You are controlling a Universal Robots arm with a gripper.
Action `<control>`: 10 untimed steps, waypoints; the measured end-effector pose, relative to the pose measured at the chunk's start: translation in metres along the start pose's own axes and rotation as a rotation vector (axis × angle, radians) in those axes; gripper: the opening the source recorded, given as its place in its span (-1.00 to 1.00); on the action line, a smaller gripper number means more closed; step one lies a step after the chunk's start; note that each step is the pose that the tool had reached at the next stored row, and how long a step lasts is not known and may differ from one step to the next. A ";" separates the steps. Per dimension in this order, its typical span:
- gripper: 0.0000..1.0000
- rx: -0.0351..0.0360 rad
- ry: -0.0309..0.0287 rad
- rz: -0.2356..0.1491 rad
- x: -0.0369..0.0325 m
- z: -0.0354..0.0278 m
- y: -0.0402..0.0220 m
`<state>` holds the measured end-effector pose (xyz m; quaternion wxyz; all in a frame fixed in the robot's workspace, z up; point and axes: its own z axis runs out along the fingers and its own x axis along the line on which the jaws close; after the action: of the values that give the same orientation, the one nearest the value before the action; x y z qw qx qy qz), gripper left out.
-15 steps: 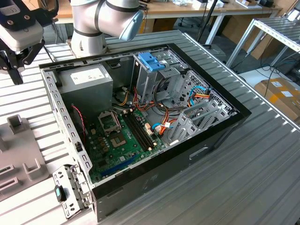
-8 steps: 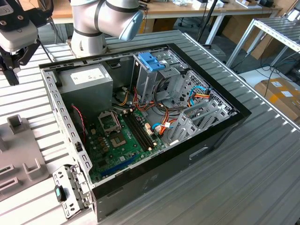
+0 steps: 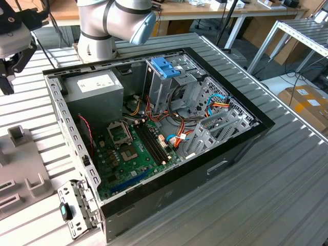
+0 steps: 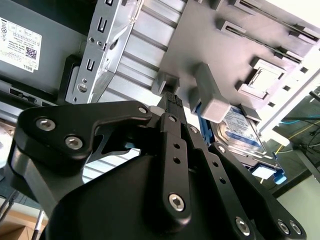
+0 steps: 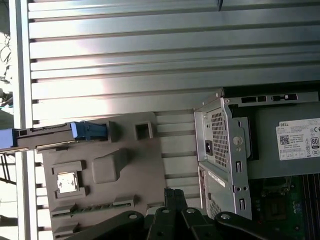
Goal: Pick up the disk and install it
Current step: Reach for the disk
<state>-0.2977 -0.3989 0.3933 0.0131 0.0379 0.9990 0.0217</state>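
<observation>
End effector [image 5: 174, 195] hovers over the grey fixture plate [image 5: 145, 170] on the tabletop [image 5: 150, 60], its fingers drawn narrow together with nothing between them. The disk [image 5: 50, 136] stands on edge at that plate's rim, blue rail showing, well apart from the end effector. An open computer case [image 5: 220, 145] sits just beside the plate.

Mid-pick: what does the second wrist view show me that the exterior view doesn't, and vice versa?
Second wrist view: the disk, label showing, blue side rails, resting by a block of the grey fixture plate, apart from the shut, empty gripper. Exterior view: inside the open computer case, the motherboard and the drive cage with its blue top, plus the arm's base. Shared: the grey power supply with its white sticker and the fixture plate.
</observation>
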 end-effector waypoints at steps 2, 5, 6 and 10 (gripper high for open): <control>-0.79 0.0001 0.0001 0.000 0.0018 -0.0001 -0.0001; -0.79 0.0001 0.0001 0.000 0.0043 -0.0002 -0.0003; -0.79 0.0000 0.0001 0.000 0.0052 -0.0002 -0.0004; -0.79 0.0000 0.0000 0.000 0.0132 -0.0004 -0.0010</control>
<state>-0.3110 -0.3989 0.3933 0.0131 0.0379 0.9990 0.0217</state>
